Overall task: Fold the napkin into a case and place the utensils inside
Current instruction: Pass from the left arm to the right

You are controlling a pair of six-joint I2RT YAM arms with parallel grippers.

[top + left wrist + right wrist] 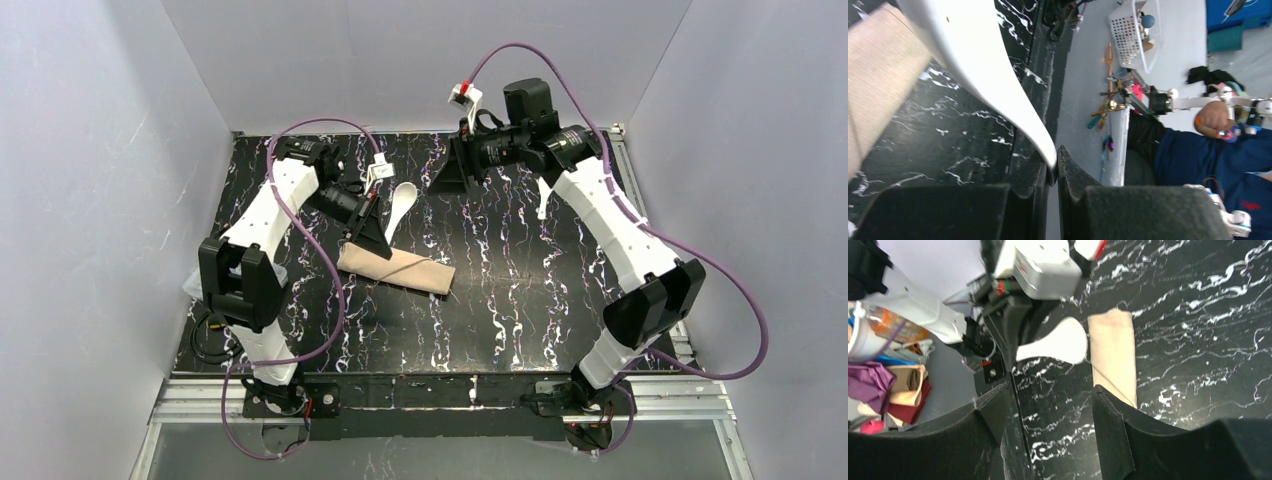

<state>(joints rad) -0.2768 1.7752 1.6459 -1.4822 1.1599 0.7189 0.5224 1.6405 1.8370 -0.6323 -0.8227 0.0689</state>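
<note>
**Spoon gripped, case waiting**

The left pincer is closed tight on the handle tip of 1 white spoon, whose bowl hangs over the dark surface beyond the middle of the folded case. The right pincer gapes wide, holding nothing. Which edge of the case opens I cannot tell. The spoon should probably go in flat, in line with the long fold, with the free pincer pinning the cloth against dragging

The case is matt woven cloth, the spoon smooth glossy plastic, the tabletop smooth and marbled.
</note>
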